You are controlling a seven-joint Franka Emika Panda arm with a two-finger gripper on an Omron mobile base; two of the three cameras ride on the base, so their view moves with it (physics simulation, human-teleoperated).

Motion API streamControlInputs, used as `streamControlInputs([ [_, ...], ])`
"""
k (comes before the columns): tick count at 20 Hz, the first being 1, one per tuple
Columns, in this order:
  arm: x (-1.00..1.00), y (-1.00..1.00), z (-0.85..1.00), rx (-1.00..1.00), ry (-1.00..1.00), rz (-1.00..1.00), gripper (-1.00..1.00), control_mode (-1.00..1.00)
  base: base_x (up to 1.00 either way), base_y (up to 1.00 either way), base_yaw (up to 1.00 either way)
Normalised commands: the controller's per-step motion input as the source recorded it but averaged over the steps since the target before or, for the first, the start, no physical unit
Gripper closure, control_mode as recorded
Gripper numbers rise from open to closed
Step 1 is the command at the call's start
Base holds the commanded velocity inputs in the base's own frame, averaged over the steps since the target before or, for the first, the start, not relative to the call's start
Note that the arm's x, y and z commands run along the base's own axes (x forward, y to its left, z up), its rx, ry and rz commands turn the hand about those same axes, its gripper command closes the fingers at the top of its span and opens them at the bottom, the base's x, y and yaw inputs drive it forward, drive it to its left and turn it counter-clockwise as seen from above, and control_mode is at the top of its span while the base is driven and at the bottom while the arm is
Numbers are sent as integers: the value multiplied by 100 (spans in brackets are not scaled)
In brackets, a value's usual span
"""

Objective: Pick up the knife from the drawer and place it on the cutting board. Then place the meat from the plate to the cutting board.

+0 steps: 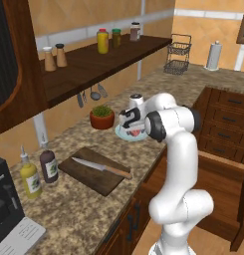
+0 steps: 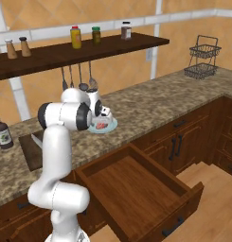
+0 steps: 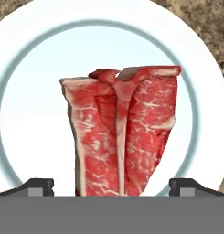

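Note:
The knife (image 1: 101, 168) lies flat on the dark cutting board (image 1: 93, 180), silver blade to the left, wooden handle to the right. My gripper (image 3: 111, 185) hangs open just above the pale blue plate (image 3: 31, 119), and the red streaked meat (image 3: 122, 132) lies on that plate between the two fingertips (image 3: 38, 185). From the base views the hand (image 1: 131, 118) points down over the plate (image 1: 121, 133) and the meat (image 2: 102, 125). The wide drawer (image 2: 136, 189) stands pulled out below the counter edge, its wooden bottom bare.
A potted plant (image 1: 102, 117) stands just left of the plate. Two bottles (image 1: 30, 177) sit left of the board beside a coffee machine (image 1: 4, 209). A wire basket (image 1: 178, 60) and paper towel roll (image 1: 213, 55) are at the far counter. Utensils hang under the shelf (image 2: 79, 78).

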Motion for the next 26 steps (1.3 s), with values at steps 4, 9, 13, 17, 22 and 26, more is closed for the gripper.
streamControlInputs([
  [4, 0, 0, -16, -3, -8, 1, -100, -100, 0, 0, 0],
  [9, 4, 0, -9, 0, -8, 0, 100, -100, 0, 0, 0],
  [13, -1, 0, -1, 0, -2, 0, 100, -100, 0, 0, 0],
  [17, -48, 2, 54, 1, -3, 0, 100, -100, 0, 0, 0],
  [22, -85, 22, 96, 0, -7, 5, 100, -100, 0, 0, 0],
  [26, -100, 40, 16, -2, -8, 22, 100, -100, 0, 0, 0],
])
